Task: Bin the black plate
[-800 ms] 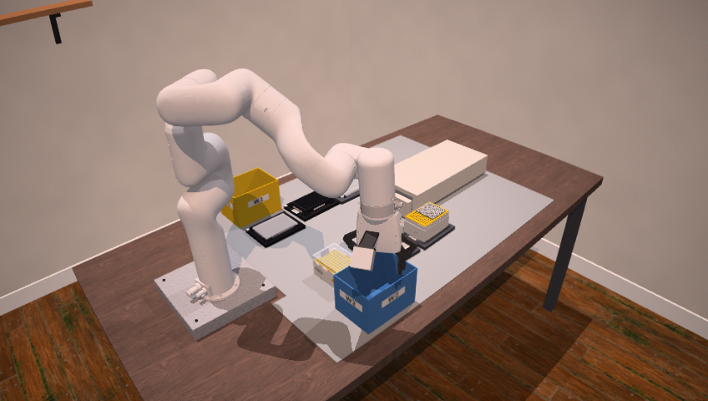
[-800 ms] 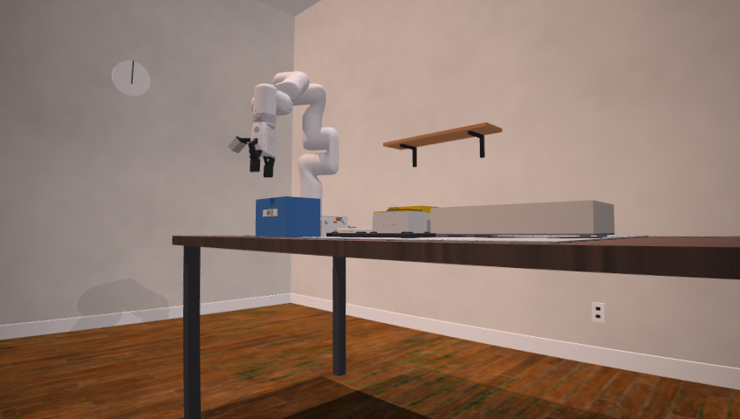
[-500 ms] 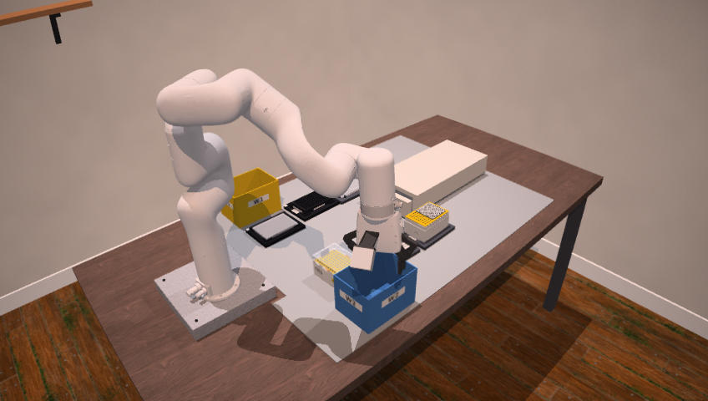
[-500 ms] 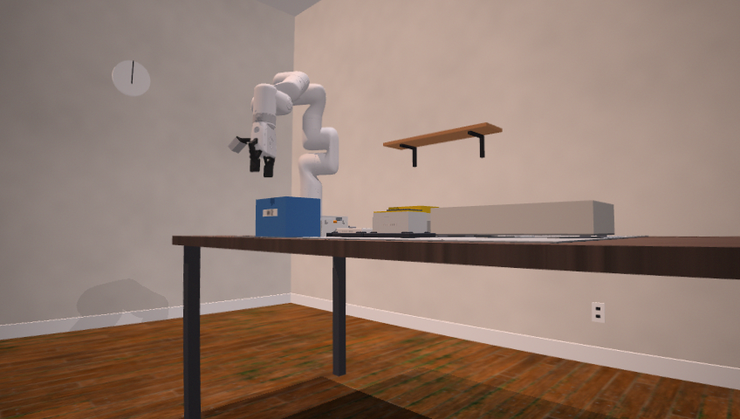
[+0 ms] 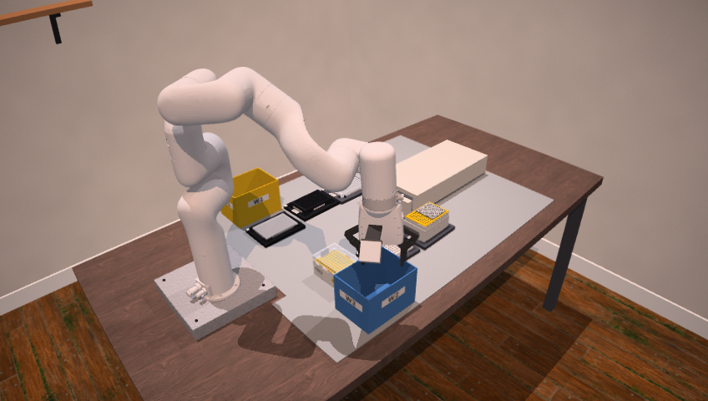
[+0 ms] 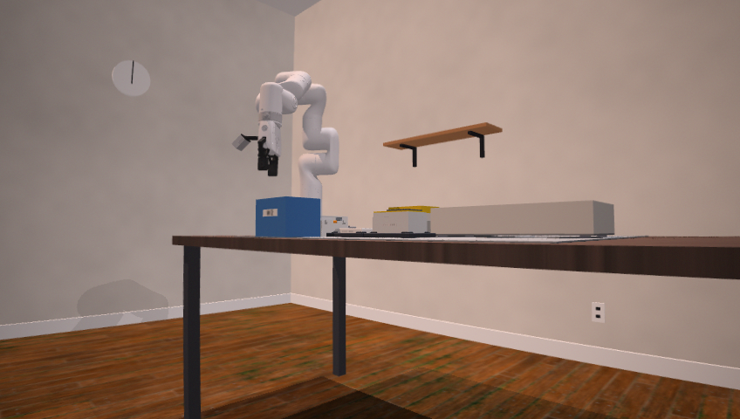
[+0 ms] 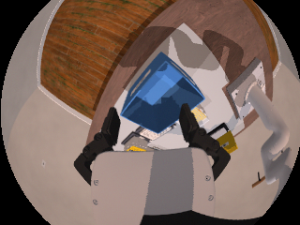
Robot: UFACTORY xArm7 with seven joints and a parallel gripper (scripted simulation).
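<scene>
Overhead, the white arm [image 5: 278, 126] reaches from its base plate [image 5: 174, 292] out over the blue bin W2 [image 5: 376, 292], which stands at the bench's [image 5: 546, 164] front edge. Behind that bin lies the long beige cooler [image 5: 439, 171]. Well back from the blue bin, beside the arm's lower links, stands the yellow waste bin W1 [image 5: 250, 195]. Beyond the blue bin, toward W1, the black plate [image 5: 311, 203] rests in its nest, untouched; it seems to be the ribbed one, though the detail is small. Just beside the blue bin sits the clear tip box [image 5: 331, 262]. The gripper [image 5: 380, 248] hangs above the blue bin's rear rim, jaws spread wide, holding nothing.
</scene>
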